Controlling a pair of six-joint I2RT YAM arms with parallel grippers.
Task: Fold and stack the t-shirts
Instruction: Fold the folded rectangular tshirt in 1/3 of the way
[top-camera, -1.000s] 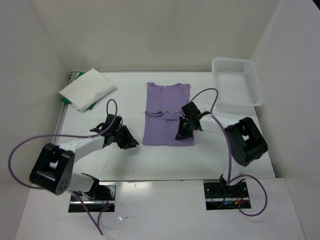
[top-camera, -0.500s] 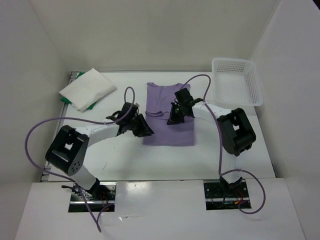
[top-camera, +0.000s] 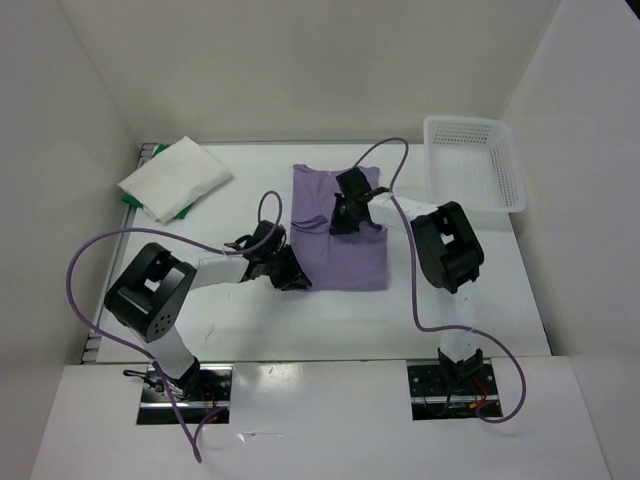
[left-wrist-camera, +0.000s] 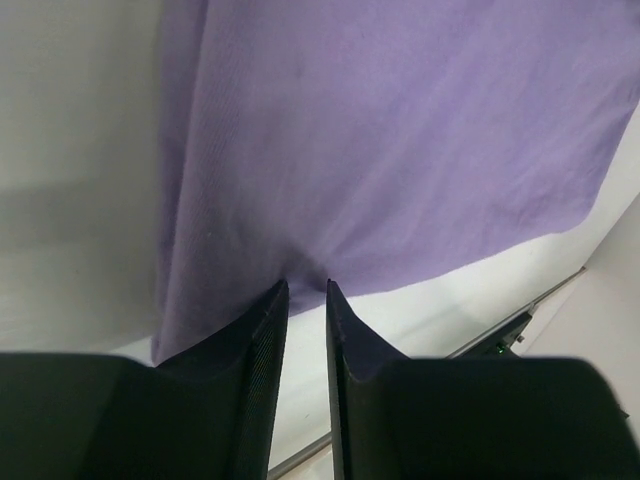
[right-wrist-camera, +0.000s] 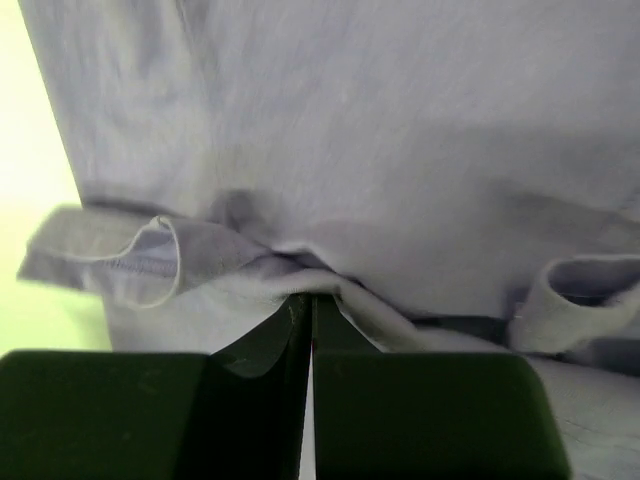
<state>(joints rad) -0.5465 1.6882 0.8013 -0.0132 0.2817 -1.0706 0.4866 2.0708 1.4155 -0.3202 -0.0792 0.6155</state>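
The lavender t-shirt (top-camera: 340, 250) lies flat mid-table, its sleeves folded in across the middle. My left gripper (top-camera: 293, 277) is at its near left corner. In the left wrist view the jaws (left-wrist-camera: 307, 285) stand a narrow gap apart, tips touching the puckered hem of the purple cloth (left-wrist-camera: 400, 130), nothing clamped. My right gripper (top-camera: 343, 214) sits on the shirt's upper middle. Its fingers (right-wrist-camera: 310, 297) are shut on a raised ridge of the lavender cloth (right-wrist-camera: 380, 120) beside a folded sleeve (right-wrist-camera: 140, 262). A folded white t-shirt (top-camera: 176, 176) rests on the green one (top-camera: 130, 201) at far left.
A white lattice basket (top-camera: 473, 172) stands at the back right, close to the right wall. Purple cables arc above both arms. White walls close the table on three sides.
The left gripper slid right from bare table to the shirt's near left corner. The right gripper moved from the shirt's right side up to its middle and closed.
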